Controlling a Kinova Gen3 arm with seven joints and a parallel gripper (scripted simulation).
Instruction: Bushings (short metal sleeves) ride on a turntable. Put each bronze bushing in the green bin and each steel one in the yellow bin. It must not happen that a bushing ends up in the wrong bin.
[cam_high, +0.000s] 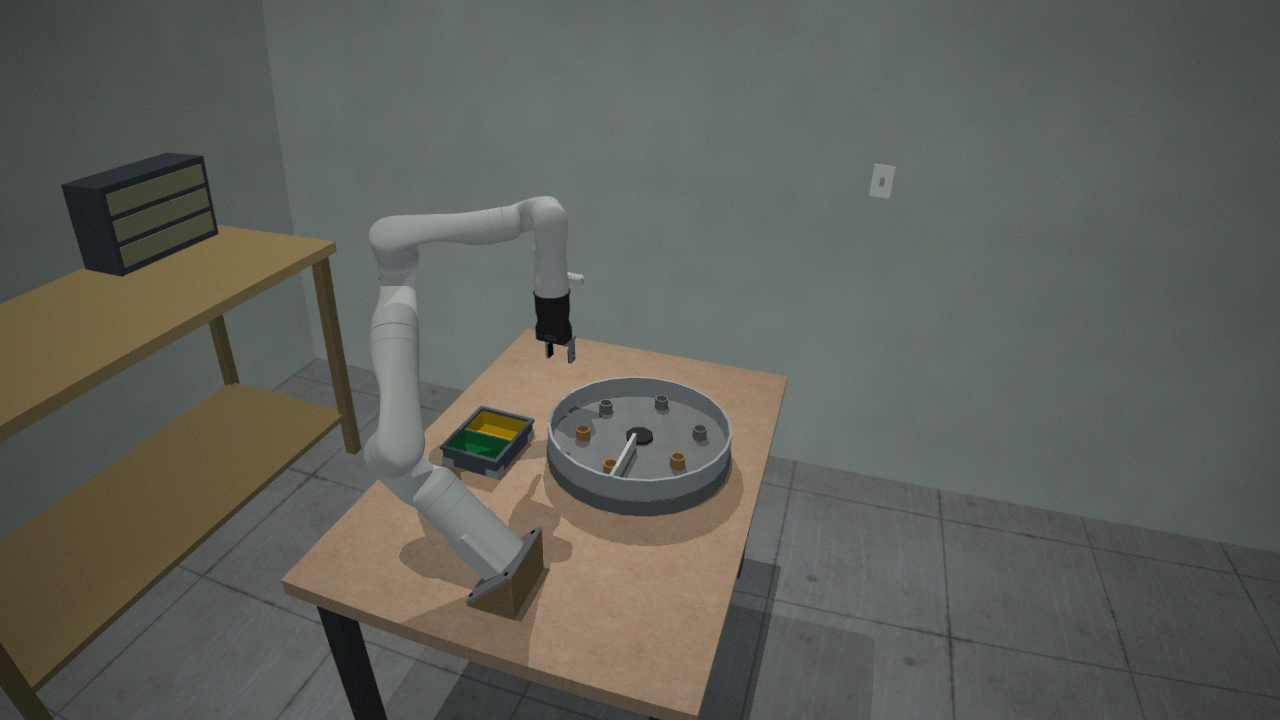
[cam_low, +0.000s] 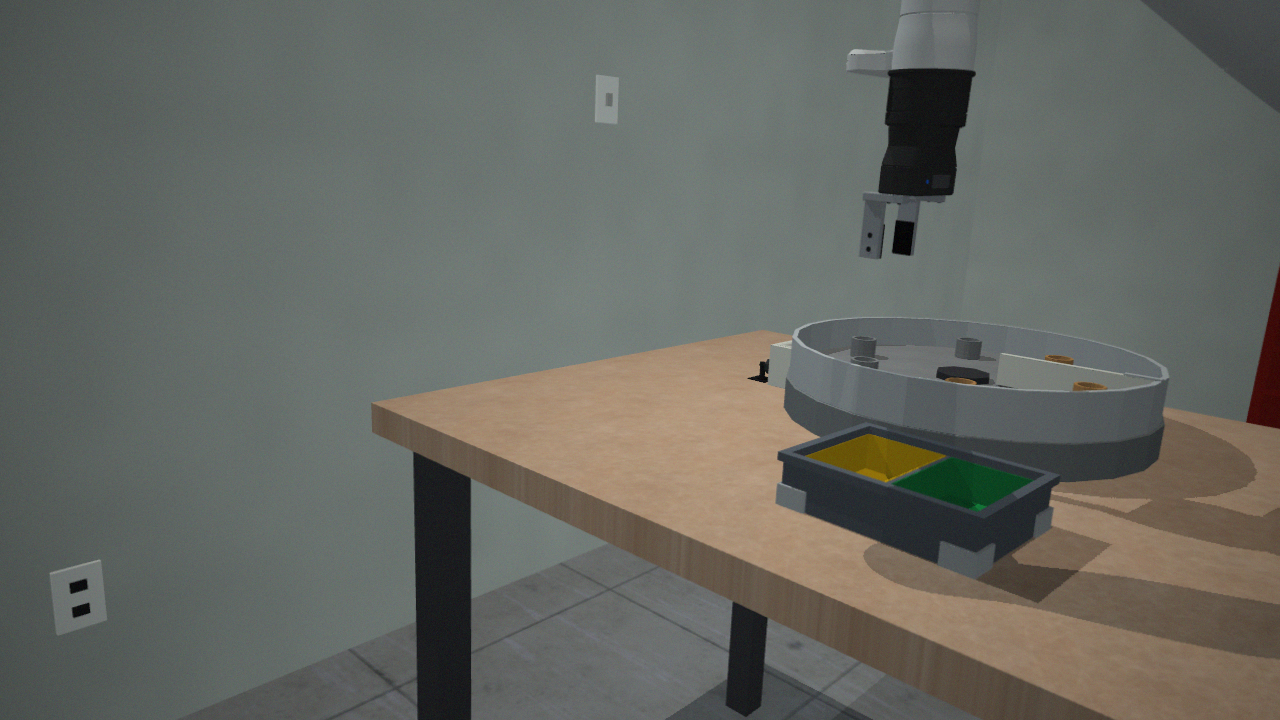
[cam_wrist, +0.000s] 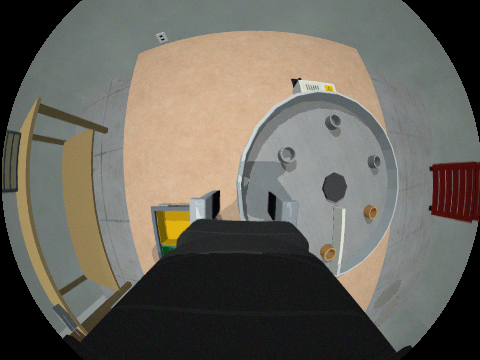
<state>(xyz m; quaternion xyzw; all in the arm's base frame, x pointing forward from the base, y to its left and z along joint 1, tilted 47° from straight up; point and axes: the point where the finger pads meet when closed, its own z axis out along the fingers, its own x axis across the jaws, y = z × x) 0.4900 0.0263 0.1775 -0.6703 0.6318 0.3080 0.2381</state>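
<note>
Overhead, three bronze-coloured metal bushings and three grey steel ones sit inside the grey round turntable. Outside, the black two-finger gripper hangs above, fingers spread. At the wrist, nothing lies between them.

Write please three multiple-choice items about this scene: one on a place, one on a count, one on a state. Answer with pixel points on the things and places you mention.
1. Where is the yellow bin (cam_high: 501, 424) (cam_low: 872, 454) (cam_wrist: 175, 227)?
A. Inside the turntable (cam_high: 640, 488) (cam_low: 966, 411) (cam_wrist: 310, 185)
B. Beside the green bin (cam_high: 477, 444) (cam_low: 966, 481) (cam_wrist: 168, 249)
C. On the shelf

2. How many bronze bushings (cam_high: 677, 463) (cam_low: 1089, 387) (cam_wrist: 323, 254) ride on the turntable?
A. Three
B. Five
C. One

3. How are the jaws?
A. Shut, with nothing between
B. Shut on a bushing
C. Open, with nothing between

1: B, both bins share one dark frame in the exterior view.
2: A, the top view shows three orange-brown sleeves, one partly behind the pale divider (cam_high: 624, 455) (cam_low: 1047, 371) (cam_wrist: 340, 240).
3: C, the fingers stand well apart in the wrist view.
</note>
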